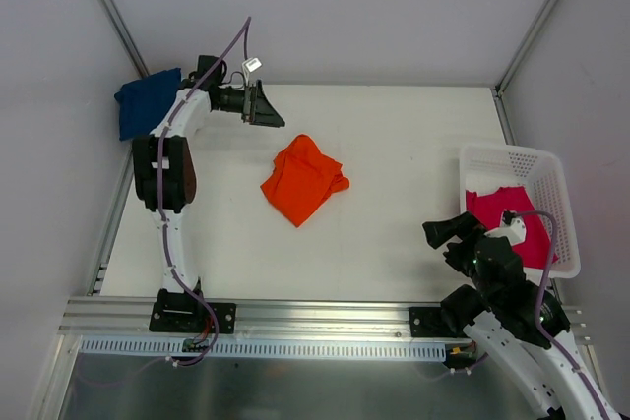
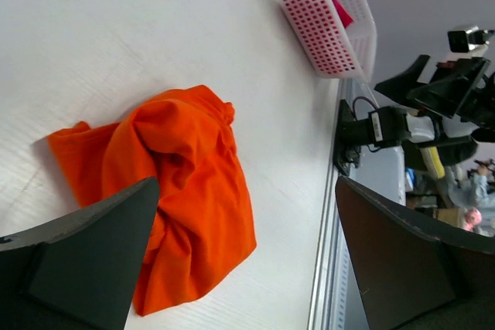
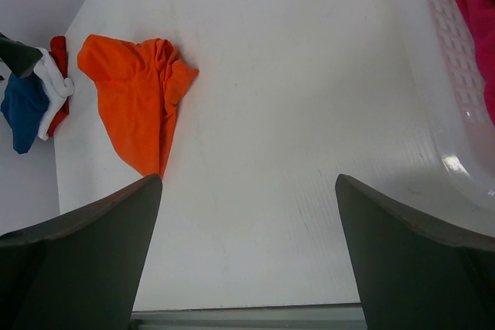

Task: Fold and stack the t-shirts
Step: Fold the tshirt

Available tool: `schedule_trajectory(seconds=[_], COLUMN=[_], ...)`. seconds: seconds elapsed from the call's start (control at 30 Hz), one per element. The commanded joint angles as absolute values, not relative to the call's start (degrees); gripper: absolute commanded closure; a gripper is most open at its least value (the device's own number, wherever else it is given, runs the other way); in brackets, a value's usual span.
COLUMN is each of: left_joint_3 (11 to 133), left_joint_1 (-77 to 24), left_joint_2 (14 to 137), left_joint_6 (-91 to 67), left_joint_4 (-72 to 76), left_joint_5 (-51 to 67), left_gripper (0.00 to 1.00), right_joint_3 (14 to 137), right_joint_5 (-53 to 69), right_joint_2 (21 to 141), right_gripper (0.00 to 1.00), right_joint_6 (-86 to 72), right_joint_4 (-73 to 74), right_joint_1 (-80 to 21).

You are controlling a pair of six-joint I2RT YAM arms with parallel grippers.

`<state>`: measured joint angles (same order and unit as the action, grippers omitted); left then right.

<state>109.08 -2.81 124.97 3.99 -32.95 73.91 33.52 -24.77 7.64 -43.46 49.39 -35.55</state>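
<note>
A: White table (image 1: 394, 272), centre-left: crumpled bright orange cloth t-shirt (image 1: 303, 180), untouched.

B: Both empty, jaws wide: left gripper (image 1: 262, 105) near its far side, right gripper (image 1: 445, 232) well apart (beside white plastic lattice basket (image 1: 512, 156)). Pinch opposite edges, pull flat first.

On my white worktop (image 1: 394, 135) the bright orange cloth tee (image 1: 303, 180) lies about midway between the left and right edges, slightly nearer the far edge. It is crumpled and loosely bunched, one thick fold ridged along it and a pointed corner trailing toward the near edge. At the far left corner sits a small pile. The navy blue cloth tee (image 1: 148, 100) is on top, bunched, reaching the left edge. Seen from my right wrist, a rolled white cloth tee (image 3: 54, 83) and a narrow strip of red cloth tee (image 3: 58, 75) lie against it. The magenta-pink cloth tee (image 1: 512, 223) lies rumpled inside the white plastic lattice basket (image 1: 497, 151) at the right edge.
</note>
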Motion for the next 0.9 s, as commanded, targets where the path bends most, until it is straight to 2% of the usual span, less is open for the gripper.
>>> schedule_trajectory(seconds=[0.0, 0.37, 0.87], left_joint_3=[105.65, 105.64, 109.07], left_joint_1=[-5.79, -14.05, -15.73], left_joint_2=[125.59, 130.08, 126.47], left_joint_6=[7.91, 11.07, 12.13], left_joint_4=[-33.22, -37.35, -37.88], left_joint_5=[79.37, 79.81, 75.42], left_gripper=[0.01, 0.01, 0.01], right_joint_3=[33.31, 29.71, 28.65], right_joint_5=[-25.22, -25.14, -25.67], right_joint_2=[6.33, 5.19, 4.04], right_gripper=[0.01, 0.00, 0.00], right_joint_6=[-44.03, -45.44, -46.05], right_joint_4=[49.83, 49.92, 51.51], right_joint_1=[-35.77, -35.68, -35.68])
